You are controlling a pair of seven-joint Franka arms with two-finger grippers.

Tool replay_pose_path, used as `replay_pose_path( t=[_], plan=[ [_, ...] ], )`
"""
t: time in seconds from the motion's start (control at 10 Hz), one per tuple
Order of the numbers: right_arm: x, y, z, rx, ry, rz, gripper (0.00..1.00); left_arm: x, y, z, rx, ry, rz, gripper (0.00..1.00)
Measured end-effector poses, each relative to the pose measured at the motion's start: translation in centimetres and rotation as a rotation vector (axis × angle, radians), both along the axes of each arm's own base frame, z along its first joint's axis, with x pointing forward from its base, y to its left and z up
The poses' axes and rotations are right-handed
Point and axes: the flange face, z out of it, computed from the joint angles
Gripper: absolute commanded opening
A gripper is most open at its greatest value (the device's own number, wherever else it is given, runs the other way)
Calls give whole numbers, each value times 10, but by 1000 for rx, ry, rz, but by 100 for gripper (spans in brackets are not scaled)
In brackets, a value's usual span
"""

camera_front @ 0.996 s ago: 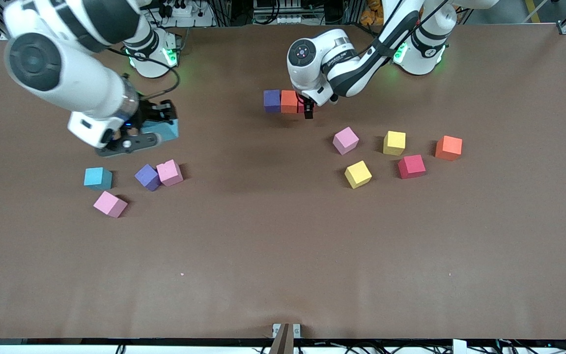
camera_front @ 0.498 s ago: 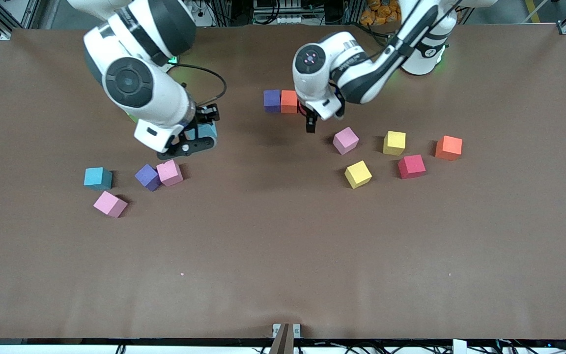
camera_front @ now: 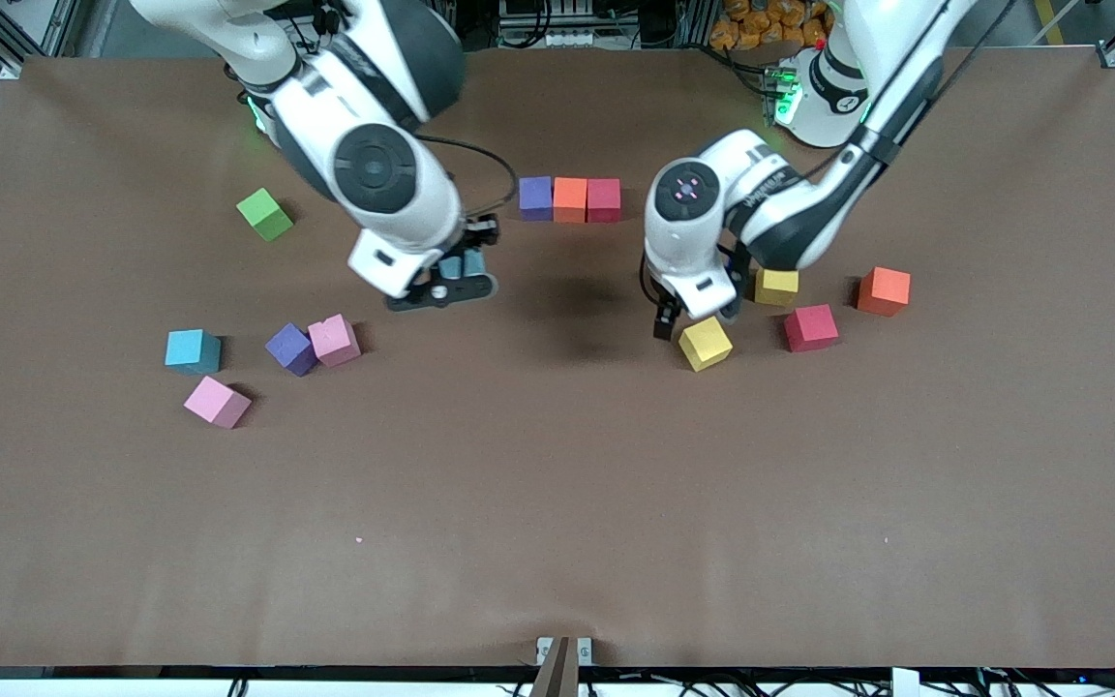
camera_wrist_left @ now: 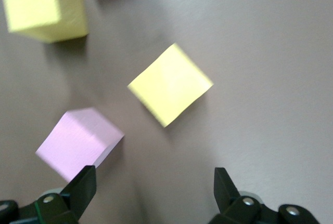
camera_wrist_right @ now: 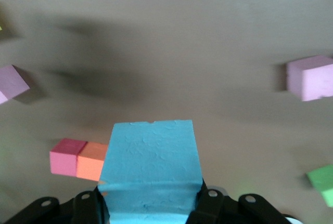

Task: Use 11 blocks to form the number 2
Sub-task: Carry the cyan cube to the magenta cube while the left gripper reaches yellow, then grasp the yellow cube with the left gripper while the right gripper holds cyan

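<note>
R hand (camera_front: 451, 276) clenched on blue block (camera_wrist_right: 151, 172), heading to top row (camera_front: 569, 199); L hand (camera_front: 674, 315) released, yellow block (camera_front: 706, 343) at its 4 o'clock: descend, grab.

Started row of the number 2 (camera_front: 569, 199): purple cube (camera_front: 535, 196), orange cube (camera_front: 570, 199) and red cube (camera_front: 604, 199), square, touching side by side, purple at the right arm's end.

Toward the left arm's end of the tabletop from that row, all nearer the camera, lying apart: two yellow cubes (camera_front: 706, 343) (camera_front: 776, 286), red (camera_front: 810, 326), orange (camera_front: 884, 290), pink (camera_wrist_left: 79, 143).

Toward the right arm's end, also nearer: blue (camera_front: 193, 350), skewed purple (camera_front: 290, 348) touching pink (camera_front: 334, 339), separate pink (camera_front: 217, 401).

One light blue cube (camera_wrist_right: 151, 171) is held in the air.
</note>
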Motion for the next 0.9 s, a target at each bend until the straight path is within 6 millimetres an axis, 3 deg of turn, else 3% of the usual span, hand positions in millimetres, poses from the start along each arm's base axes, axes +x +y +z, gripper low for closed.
replay_pose_path(
  t=[0.2, 0.4, 0.6, 0.9],
  plan=[
    [-15, 56, -38, -19, 3, -32, 0, 35, 35, 10, -18, -9, -98, 100],
    [-21, 90, -78, -24, 23, -31, 0, 58, 71, 9, 5, -21, -178, 100],
    [-27, 112, -119, -19, 28, -63, 0, 58, 70, -4, 19, -17, -247, 100],
    [-35, 132, -150, -8, 28, -71, 0, 43, 44, -17, -4, -3, -346, 100]
  ],
)
